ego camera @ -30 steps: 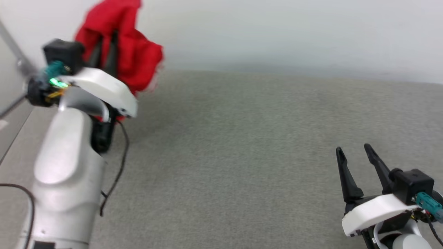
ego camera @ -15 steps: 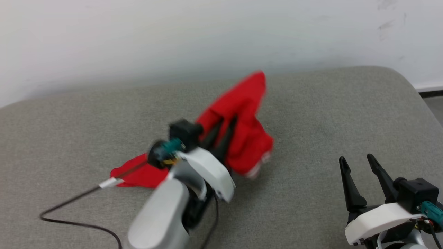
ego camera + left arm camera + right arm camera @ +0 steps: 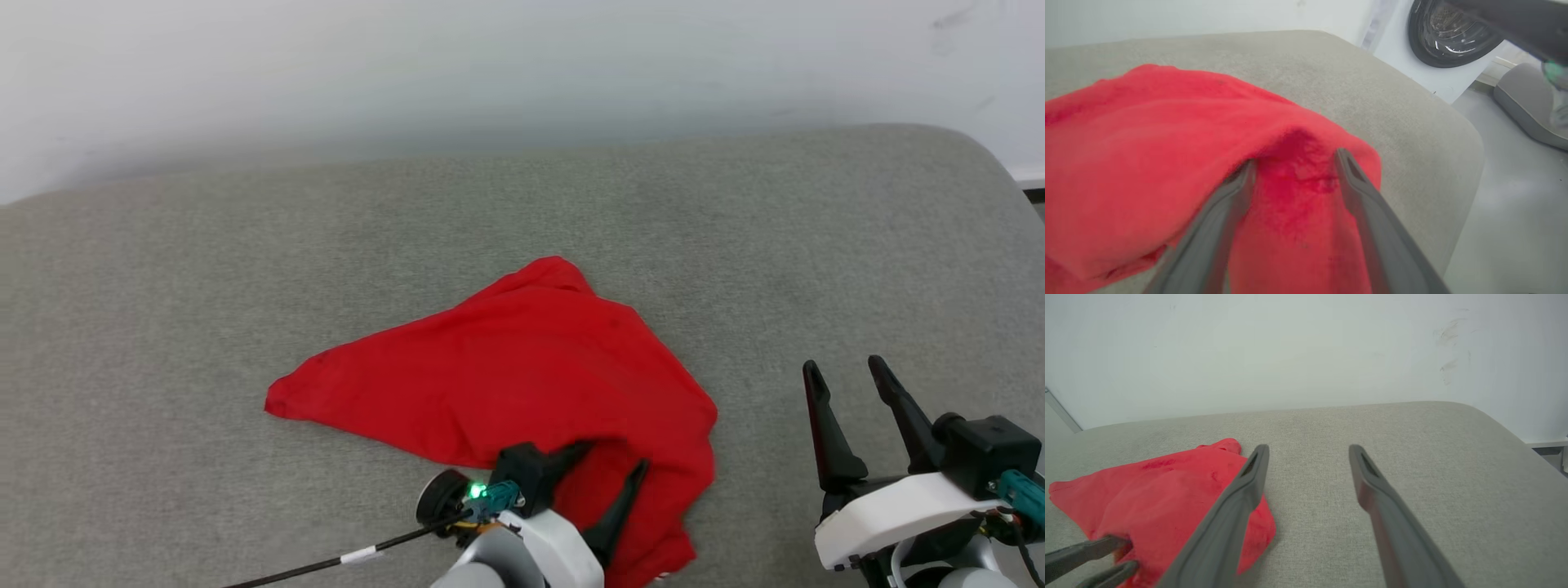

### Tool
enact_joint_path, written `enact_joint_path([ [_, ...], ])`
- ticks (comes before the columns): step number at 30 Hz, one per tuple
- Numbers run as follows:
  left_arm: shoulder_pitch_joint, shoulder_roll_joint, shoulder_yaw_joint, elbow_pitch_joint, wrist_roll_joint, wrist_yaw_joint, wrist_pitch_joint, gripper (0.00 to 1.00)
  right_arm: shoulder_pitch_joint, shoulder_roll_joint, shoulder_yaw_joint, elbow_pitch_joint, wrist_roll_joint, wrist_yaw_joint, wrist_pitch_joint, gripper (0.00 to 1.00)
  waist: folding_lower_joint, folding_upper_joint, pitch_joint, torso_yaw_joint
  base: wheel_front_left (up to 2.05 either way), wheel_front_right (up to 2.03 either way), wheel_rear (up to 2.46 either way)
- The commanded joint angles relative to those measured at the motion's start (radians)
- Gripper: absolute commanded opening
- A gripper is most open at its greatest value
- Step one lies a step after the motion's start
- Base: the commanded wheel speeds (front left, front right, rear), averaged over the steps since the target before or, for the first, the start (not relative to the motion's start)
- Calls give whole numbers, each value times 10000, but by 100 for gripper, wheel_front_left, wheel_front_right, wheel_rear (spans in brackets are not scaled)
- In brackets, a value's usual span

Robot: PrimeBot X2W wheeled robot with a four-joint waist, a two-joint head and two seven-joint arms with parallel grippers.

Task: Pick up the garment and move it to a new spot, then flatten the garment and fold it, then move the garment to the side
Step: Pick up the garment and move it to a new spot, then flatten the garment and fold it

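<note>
The garment [image 3: 522, 367] lies as a rumpled red sheet on the grey cushioned surface [image 3: 245, 245], with no print showing. My left gripper [image 3: 611, 459] is above its near right edge. It is open, its fingers spread over the fabric. In the left wrist view the garment [image 3: 1147, 134] bulges between the spread left gripper [image 3: 1295, 159], and one fingertip sits under a fold. My right gripper [image 3: 843, 365] stands open to the right, apart from the cloth. In the right wrist view the right gripper [image 3: 1308, 448] holds nothing, and the garment [image 3: 1155, 490] lies to its left.
A white wall [image 3: 522, 65] runs behind the surface. The cushion's rounded right edge [image 3: 1470, 139] drops to the floor. A washing machine door [image 3: 1449, 36] and a grey pad [image 3: 1531, 106] stand beyond it. A black cable [image 3: 351, 559] trails from my left wrist.
The head camera has swung. My left gripper came down with the bunched garment and opened, and the garment now lies spread on the surface. The right gripper stayed open.
</note>
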Motion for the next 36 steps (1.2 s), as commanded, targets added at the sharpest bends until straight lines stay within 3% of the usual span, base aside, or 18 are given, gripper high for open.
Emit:
enact_joint_path([
  [1, -257, -13, 4, -199, 136, 119, -375, 100, -43, 14, -37, 28, 35, -3, -49, 100, 0, -1, -153, 197, 0, 0, 0],
  [9, -547, 246, 809, -1014, 405, 860, -1254, 100, 247, 13, -192, -1, -127, -3, 79, 100, 0, -1, -816, 664, 0, 0, 0],
  [19, 369, 1365, 2929, -1598, 143, 2233, -1382, 100, 680, 13, -414, -391, -261, -3, 302, 100, 0, -1, -1214, 912, 0, 0, 0],
  [28, 1499, 2208, 3754, -1828, 6, 2517, -1380, 100, 1034, 13, -400, -606, -286, -3, 468, 100, 0, -1, -1535, 932, 0, 0, 0],
  [36, 1962, 2332, 3801, -2045, -129, 2587, -1344, 100, 1267, 13, -397, -790, -221, -3, 574, 100, 0, -1, -1643, 876, 0, 0, 0],
])
